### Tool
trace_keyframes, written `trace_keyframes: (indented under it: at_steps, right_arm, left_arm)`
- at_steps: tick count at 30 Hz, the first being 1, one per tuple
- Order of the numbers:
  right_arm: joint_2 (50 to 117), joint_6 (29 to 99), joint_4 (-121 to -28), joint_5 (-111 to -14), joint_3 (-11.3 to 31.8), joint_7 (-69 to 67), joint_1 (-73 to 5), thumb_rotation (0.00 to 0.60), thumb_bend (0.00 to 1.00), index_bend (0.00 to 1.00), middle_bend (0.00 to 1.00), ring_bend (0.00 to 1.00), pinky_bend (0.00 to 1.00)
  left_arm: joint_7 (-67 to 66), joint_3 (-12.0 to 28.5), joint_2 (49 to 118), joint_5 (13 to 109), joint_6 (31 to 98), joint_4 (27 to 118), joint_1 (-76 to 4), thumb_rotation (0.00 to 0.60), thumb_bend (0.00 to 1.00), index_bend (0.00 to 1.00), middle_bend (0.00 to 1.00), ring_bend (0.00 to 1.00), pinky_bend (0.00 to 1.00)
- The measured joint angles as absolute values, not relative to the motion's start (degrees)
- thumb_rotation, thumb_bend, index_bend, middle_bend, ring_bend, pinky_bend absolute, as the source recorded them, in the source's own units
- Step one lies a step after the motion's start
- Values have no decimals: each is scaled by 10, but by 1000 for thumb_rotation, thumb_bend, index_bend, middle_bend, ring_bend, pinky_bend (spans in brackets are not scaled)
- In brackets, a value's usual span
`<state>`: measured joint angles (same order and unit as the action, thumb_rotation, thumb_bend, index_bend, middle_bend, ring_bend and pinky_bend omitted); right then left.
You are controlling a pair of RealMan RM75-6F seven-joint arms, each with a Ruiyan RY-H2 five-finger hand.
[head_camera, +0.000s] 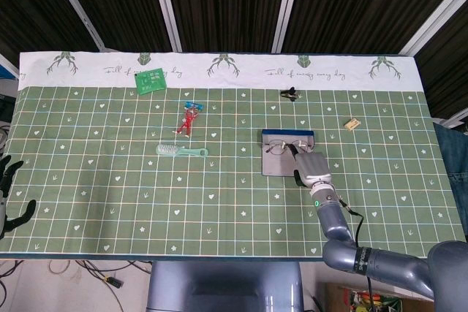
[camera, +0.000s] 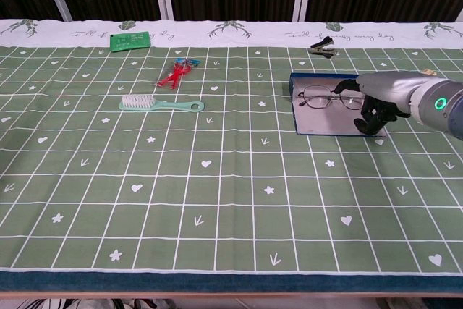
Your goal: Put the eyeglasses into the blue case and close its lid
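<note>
Eyeglasses [camera: 320, 95] lying in open blue case [camera: 329, 121] on counter. My right hand [camera: 377, 100] at case's right edge, fingers [camera: 370, 119] curled, holding nothing. Left hand [head_camera: 9, 195] off counter's corner, fingers apart.

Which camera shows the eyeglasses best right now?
The chest view: the eyeglasses show both lenses and the frame clearly on the open case. In the head view they look smaller, partly hidden by the right hand.
</note>
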<state>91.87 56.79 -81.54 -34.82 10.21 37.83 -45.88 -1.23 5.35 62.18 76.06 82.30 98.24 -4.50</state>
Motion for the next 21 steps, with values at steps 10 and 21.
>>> trace_keyframes:
  at_steps: [10,21]
  right_arm:
    - [922,568,-811,-345,100,380,-461,600,623,103,797,830,854]
    - [925,564,-802,-335,101,385,-465,600,623,103,797,831,854]
  left_arm:
    - [-12,54,621,760,822,982,-45,600,354,108,0,0,0]
    - [-12,54,621,760,823,983,-45,600,354,108,0,0,0]
